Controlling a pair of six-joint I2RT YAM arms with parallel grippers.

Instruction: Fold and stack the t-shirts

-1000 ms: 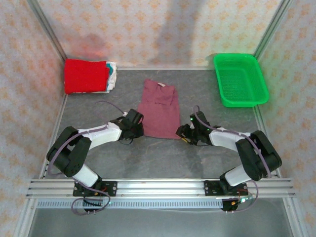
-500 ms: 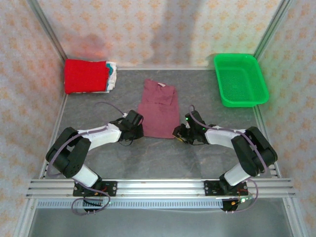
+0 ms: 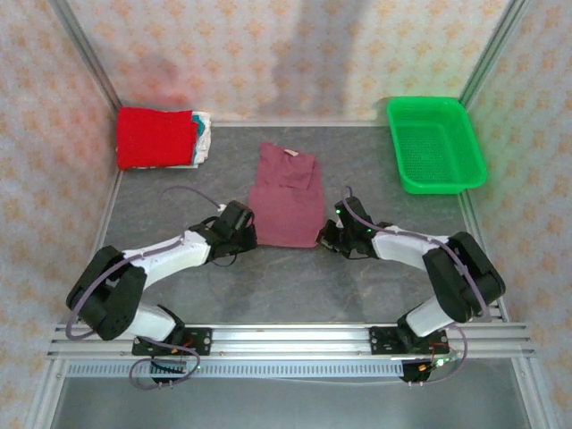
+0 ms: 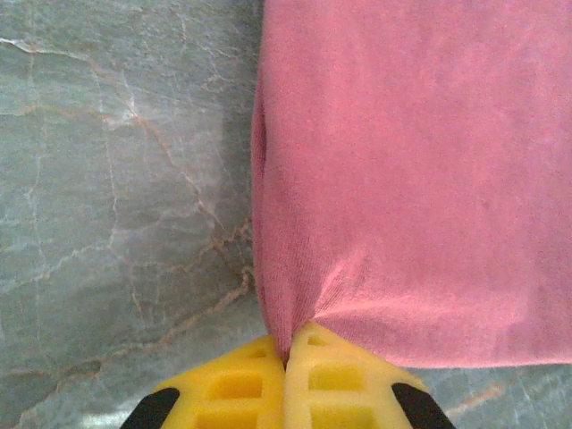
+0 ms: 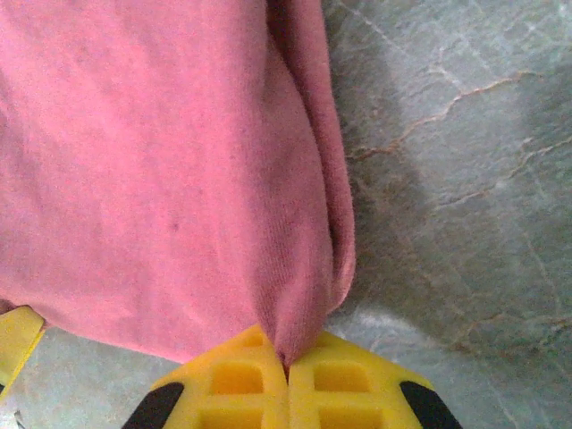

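The left gripper (image 4: 288,362) is clamped on the near left corner of the maroon cloth t-shirt (image 3: 286,201), and the right gripper (image 5: 288,368) is clamped on its near right corner. The shirt lies flat mid-way across the grey marbled table (image 3: 295,286), well apart from the bright red folded shirt (image 3: 155,137) at the far left.

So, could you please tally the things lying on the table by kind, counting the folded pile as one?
Maroon shirt, lying flat: 1
Pile of folded shirts, red on top: 1
Green basket: 1
Total: 3
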